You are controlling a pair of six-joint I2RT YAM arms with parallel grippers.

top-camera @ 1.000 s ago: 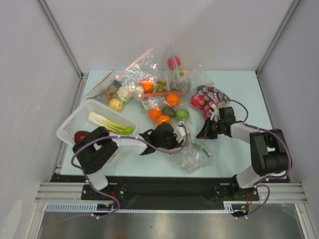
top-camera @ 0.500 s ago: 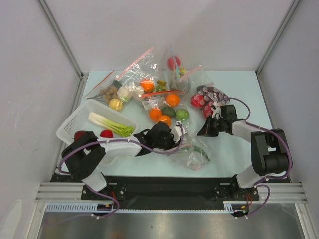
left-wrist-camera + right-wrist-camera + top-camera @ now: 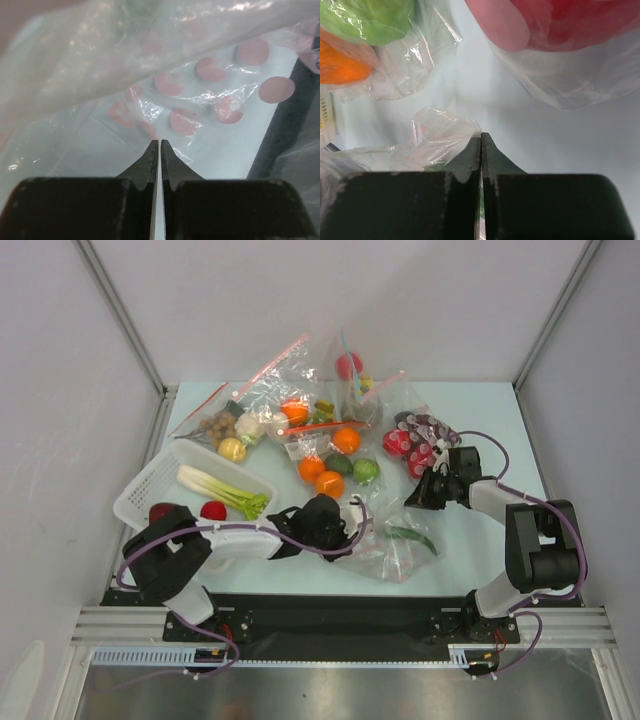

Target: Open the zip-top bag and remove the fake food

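The clear zip-top bag (image 3: 385, 545) lies crumpled on the table between my two grippers, with a long green piece (image 3: 412, 537) inside it. My left gripper (image 3: 350, 522) is shut on the bag's left side. In the left wrist view the jaws (image 3: 159, 142) are pressed together, with clear plastic (image 3: 100, 75) spread ahead of them. My right gripper (image 3: 414, 502) is shut on the bag's right upper edge. The right wrist view shows a crinkled corner of the bag (image 3: 440, 132) pinched at its tips (image 3: 481, 135). A leek (image 3: 215, 488), a dark red apple (image 3: 160, 512) and a small red piece (image 3: 212, 509) lie in the white basket (image 3: 150, 475).
Several other clear bags lie at the back. One holds oranges and green pieces (image 3: 335, 455), one holds brown balls and cauliflower (image 3: 225, 425), and one holds red pieces (image 3: 412, 438) just beyond my right gripper. The basket stands at the left edge.
My right gripper has moved right and back, pulling the bag's edge and spreading it. The green piece has shifted right. The left arm's elbow has swung left, uncovering the small red piece in the basket.
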